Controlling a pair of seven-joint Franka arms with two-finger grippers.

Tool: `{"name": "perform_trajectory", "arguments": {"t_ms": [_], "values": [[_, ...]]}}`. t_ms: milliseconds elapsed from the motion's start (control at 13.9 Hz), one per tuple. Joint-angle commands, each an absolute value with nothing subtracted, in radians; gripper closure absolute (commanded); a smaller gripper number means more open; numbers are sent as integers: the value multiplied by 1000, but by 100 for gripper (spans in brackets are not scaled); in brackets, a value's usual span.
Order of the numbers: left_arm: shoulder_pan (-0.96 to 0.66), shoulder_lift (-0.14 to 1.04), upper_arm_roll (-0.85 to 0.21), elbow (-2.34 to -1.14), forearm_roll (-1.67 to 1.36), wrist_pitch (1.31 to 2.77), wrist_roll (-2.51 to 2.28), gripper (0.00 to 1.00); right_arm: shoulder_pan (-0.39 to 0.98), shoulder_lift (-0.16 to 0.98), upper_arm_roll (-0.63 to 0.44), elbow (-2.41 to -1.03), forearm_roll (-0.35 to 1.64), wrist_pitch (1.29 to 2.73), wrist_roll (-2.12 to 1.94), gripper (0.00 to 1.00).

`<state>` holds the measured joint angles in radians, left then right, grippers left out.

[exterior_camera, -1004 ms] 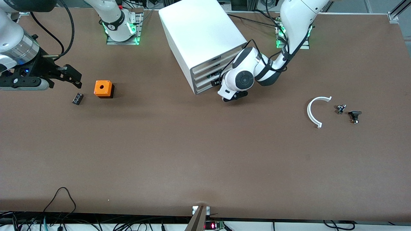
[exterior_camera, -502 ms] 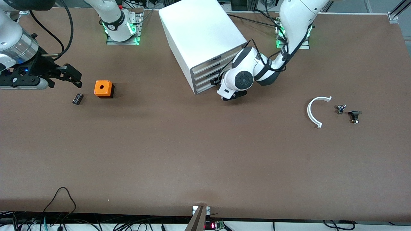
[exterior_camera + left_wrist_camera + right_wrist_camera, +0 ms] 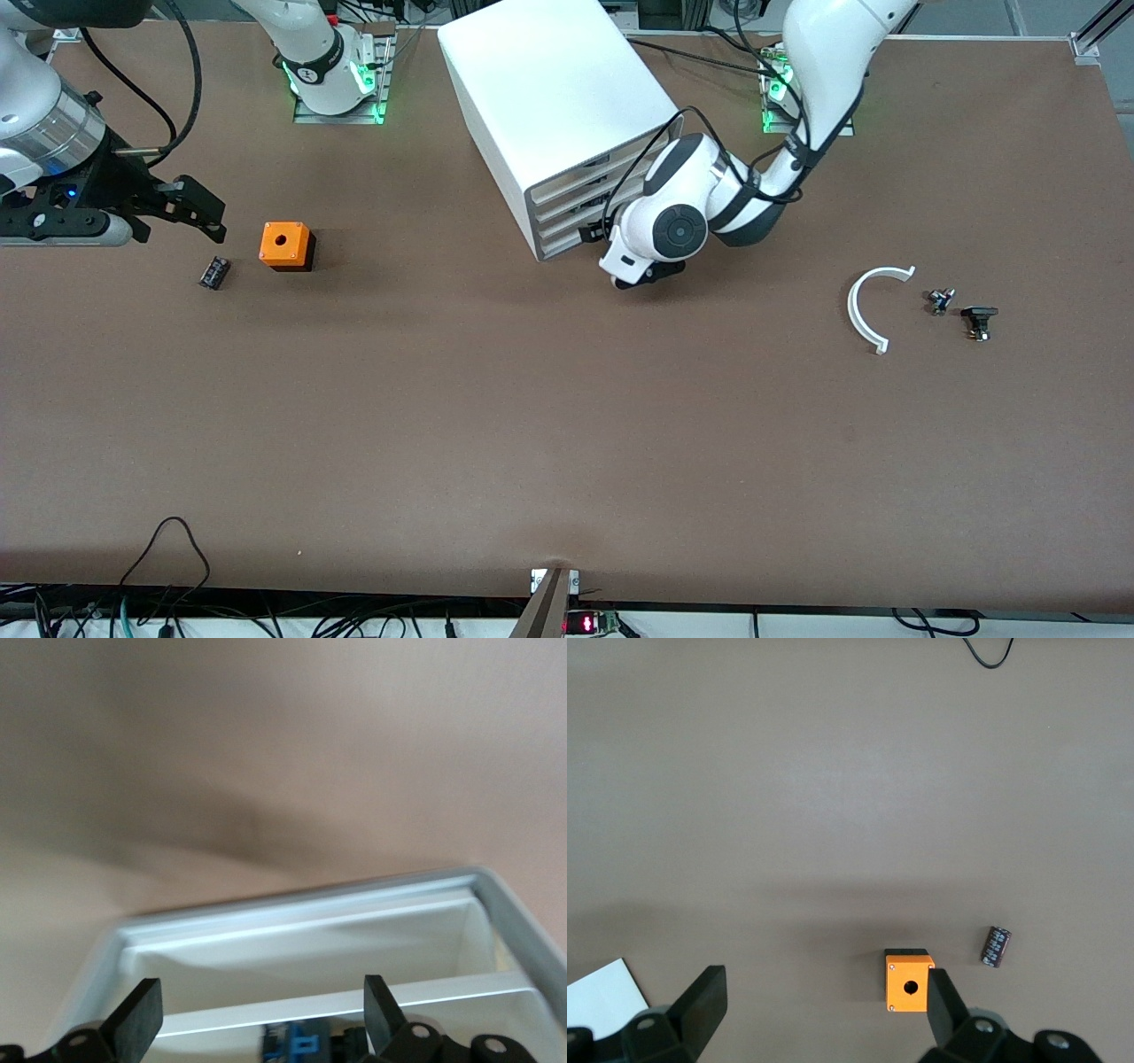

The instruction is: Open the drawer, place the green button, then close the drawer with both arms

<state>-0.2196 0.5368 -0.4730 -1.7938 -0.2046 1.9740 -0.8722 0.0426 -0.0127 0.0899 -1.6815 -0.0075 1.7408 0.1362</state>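
Observation:
The white drawer cabinet (image 3: 549, 89) stands at the robots' edge of the table, its drawer fronts (image 3: 576, 208) facing the camera. My left gripper (image 3: 592, 232) is at the lower drawer fronts. In the left wrist view it (image 3: 261, 1028) is open, its fingers (image 3: 140, 1020) spread before a white drawer front (image 3: 301, 943). The button (image 3: 978, 321), a small black blocky part, lies on the table toward the left arm's end. My right gripper (image 3: 199, 211) waits open and empty over the table beside the orange cube (image 3: 285, 245); it (image 3: 824, 1014) also shows in the right wrist view.
A small black ribbed block (image 3: 213, 271) lies beside the orange cube; both show in the right wrist view, block (image 3: 997, 946) and cube (image 3: 909, 982). A white curved strip (image 3: 861, 310) and a small metal part (image 3: 940, 300) lie beside the button.
The left arm's wrist has shifted slightly toward the left arm's end of the table, its gripper still at the drawer fronts. The right arm has not moved.

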Motion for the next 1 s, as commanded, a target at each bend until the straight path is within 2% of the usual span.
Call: {"name": "perform_trajectory", "arguments": {"t_ms": [0, 143, 287, 932], "values": [[-140, 519, -472, -1633, -28, 1756, -819, 0, 35, -28, 91, -1681, 11, 1735, 117, 0], [-98, 511, -468, -1534, 15, 1650, -726, 0, 35, -28, 91, -1675, 9, 1732, 117, 0], [-29, 486, -469, -1499, 43, 1600, -623, 0, 35, -26, 91, -1667, 9, 1730, 115, 0], [170, 329, -444, -1451, 58, 1600, -165, 0, 35, -23, 91, -1663, 9, 1730, 130, 0]]}}
